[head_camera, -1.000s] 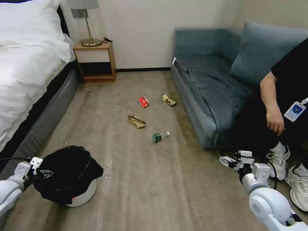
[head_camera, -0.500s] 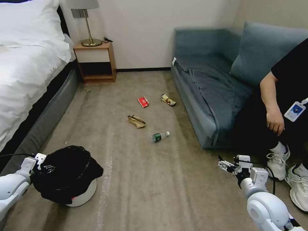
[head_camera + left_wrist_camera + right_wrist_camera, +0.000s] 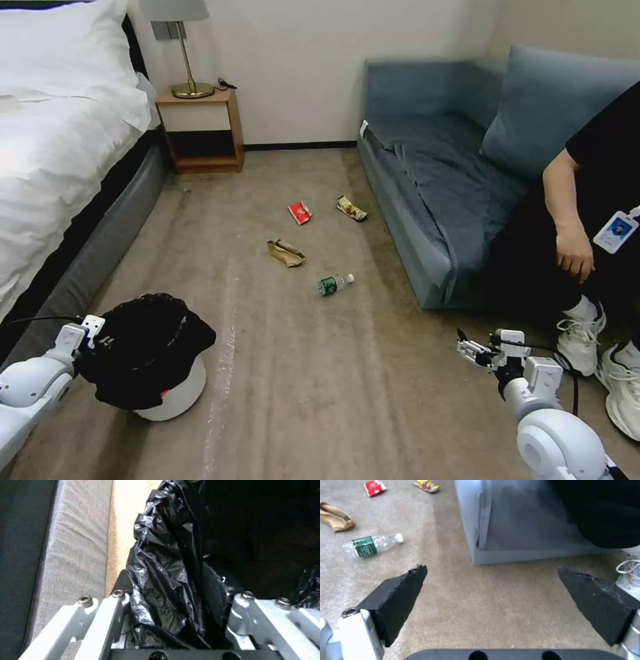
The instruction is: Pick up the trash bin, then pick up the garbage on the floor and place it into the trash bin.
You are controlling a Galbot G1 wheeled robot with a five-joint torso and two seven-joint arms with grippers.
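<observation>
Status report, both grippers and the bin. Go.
Left gripper closing on the black-bagged white round trash bin. Right gripper open above carpet, empty. Clear green-labelled bottle nearest litter; path unobstructed.

Beige carpet [image 3: 287, 373]; white-sheeted bed [image 3: 53, 153] left, wooden nightstand [image 3: 200, 130] with brass lamp [image 3: 183, 50], blue-grey sofa [image 3: 453, 173] right.
</observation>
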